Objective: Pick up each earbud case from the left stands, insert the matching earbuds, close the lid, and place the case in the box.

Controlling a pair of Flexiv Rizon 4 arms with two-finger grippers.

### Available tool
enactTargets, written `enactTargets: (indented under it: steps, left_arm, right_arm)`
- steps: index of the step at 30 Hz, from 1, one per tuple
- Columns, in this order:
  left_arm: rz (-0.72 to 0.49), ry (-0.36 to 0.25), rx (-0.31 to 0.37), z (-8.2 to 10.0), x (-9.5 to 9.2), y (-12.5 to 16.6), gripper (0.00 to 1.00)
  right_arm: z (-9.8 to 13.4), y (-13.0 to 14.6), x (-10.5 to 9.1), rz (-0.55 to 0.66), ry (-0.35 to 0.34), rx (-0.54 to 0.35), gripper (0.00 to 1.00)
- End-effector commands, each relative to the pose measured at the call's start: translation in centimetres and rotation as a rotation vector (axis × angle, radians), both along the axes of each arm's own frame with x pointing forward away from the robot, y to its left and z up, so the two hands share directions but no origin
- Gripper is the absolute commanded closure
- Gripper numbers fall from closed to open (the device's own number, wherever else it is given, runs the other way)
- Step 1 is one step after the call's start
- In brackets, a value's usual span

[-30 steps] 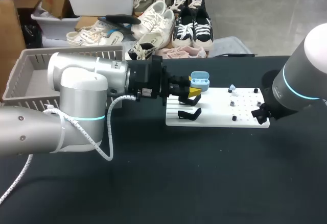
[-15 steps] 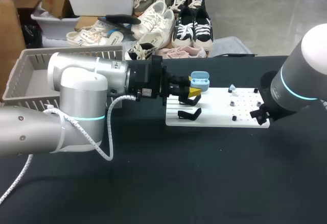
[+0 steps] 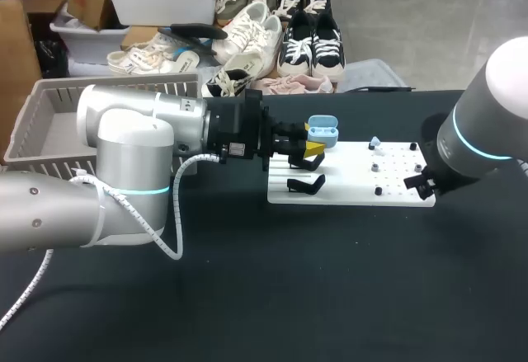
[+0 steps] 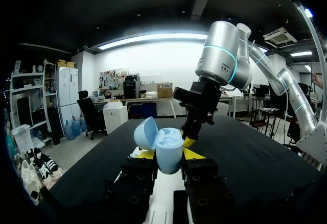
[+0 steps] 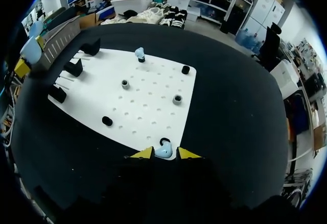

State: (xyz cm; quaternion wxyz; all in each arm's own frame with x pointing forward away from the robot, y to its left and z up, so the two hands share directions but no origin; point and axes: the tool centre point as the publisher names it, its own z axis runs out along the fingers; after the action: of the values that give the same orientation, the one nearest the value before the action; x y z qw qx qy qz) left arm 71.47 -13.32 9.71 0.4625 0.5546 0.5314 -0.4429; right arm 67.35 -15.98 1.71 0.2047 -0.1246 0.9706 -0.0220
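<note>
Our left jaws were clenched on the blue earbud case (image 4: 167, 153), one yellow tip on each side, and its lid stood open. In the head view the case sat in the upper middle of the frame, over the left end of the white board (image 3: 346, 190). Our right jaws gripped one blue earbud (image 5: 163, 151) at the board's edge nearest them. The other earbud (image 5: 139, 53) sat on its peg, far ahead of them. So we think only the pick-up was done. Both earbuds had to go in, the lid had to shut, and the case had to go in the grey box (image 3: 49, 123) at the upper left.
</note>
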Motion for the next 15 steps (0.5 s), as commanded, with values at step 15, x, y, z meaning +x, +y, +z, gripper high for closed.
enactTargets:
  steps: [15]
  left_arm:
    - [0.004,-0.002,-0.002,-0.03,-0.15,0.04,1.00]
  right_arm:
    - [-0.19,0.15,0.28,-0.009,-0.007,0.001,0.82]
